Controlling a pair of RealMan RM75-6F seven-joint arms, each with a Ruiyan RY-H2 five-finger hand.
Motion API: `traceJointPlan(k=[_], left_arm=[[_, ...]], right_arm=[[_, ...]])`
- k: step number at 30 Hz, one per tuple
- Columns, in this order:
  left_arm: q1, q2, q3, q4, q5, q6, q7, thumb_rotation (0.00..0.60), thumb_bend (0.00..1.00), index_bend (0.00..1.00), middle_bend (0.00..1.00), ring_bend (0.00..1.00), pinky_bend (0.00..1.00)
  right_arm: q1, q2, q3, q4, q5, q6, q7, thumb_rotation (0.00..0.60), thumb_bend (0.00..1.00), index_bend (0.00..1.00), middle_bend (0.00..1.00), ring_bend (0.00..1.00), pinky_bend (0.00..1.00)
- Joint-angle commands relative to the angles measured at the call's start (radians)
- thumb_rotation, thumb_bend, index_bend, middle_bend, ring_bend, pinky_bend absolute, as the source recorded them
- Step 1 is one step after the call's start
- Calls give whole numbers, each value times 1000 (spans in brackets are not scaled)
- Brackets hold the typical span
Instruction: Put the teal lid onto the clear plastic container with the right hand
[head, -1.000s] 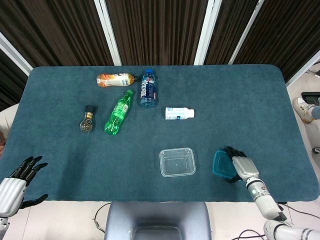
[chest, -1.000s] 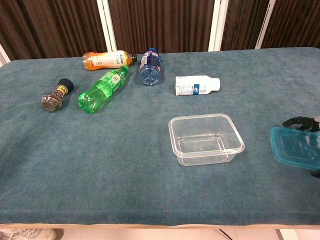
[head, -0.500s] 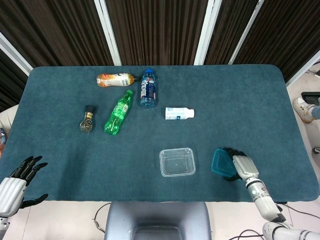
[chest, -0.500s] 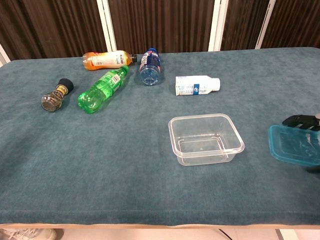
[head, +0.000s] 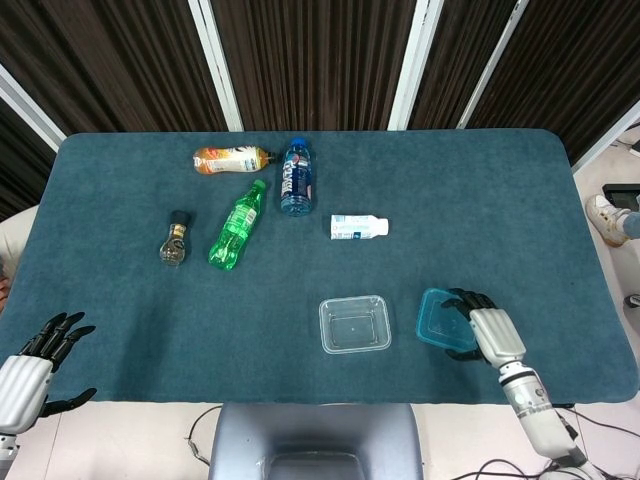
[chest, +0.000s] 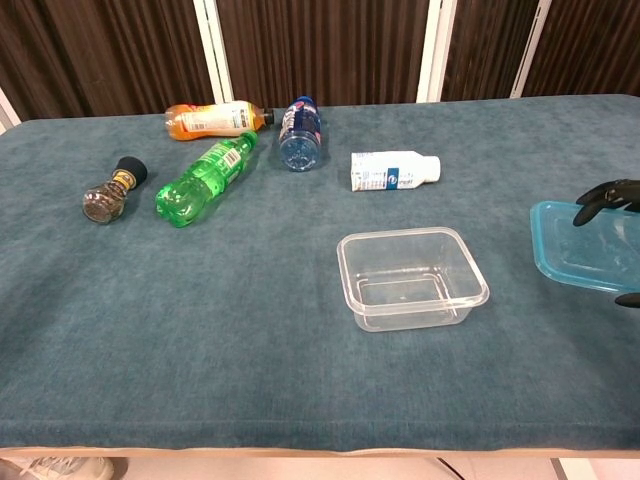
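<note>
The teal lid (head: 441, 318) (chest: 583, 246) is lifted off the cloth, held by my right hand (head: 487, 330), whose dark fingers (chest: 606, 195) curl over its far edge. It hangs just right of the clear plastic container (head: 354, 323) (chest: 411, 277), which stands empty and open near the table's front edge. My left hand (head: 40, 356) stays off the front left corner of the table, fingers spread, holding nothing.
On the teal cloth lie an orange bottle (head: 230, 158), a blue bottle (head: 295, 176), a green bottle (head: 236, 226) and a small white bottle (head: 358, 227). A small brown jar with a black cap (head: 175, 240) lies at the left. A grey chair back (head: 315, 440) is below the front edge.
My right hand has raised the teal lid off the cloth and carried it slightly left toward the container. The left hand and everything else stayed put.
</note>
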Motion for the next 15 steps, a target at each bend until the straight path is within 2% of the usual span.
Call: traceJointPlan(k=[1, 6, 15], left_arm=[[0, 0, 0, 0, 0, 0, 0, 600, 446, 207, 86, 49, 264], [1, 0, -1, -1, -2, 1, 1, 600, 445, 207, 85, 49, 264], [2, 0, -2, -5, -8, -2, 6, 600, 445, 207, 85, 49, 265]], right_arm=[[-7, 17, -12, -21, -37, 18, 18, 600, 809, 431, 494, 623, 730], [16, 58, -21, -79, -145, 41, 36, 600, 809, 438, 496, 623, 724], [129, 36, -2, -92, -178, -97, 44, 600, 808, 439, 497, 621, 707]])
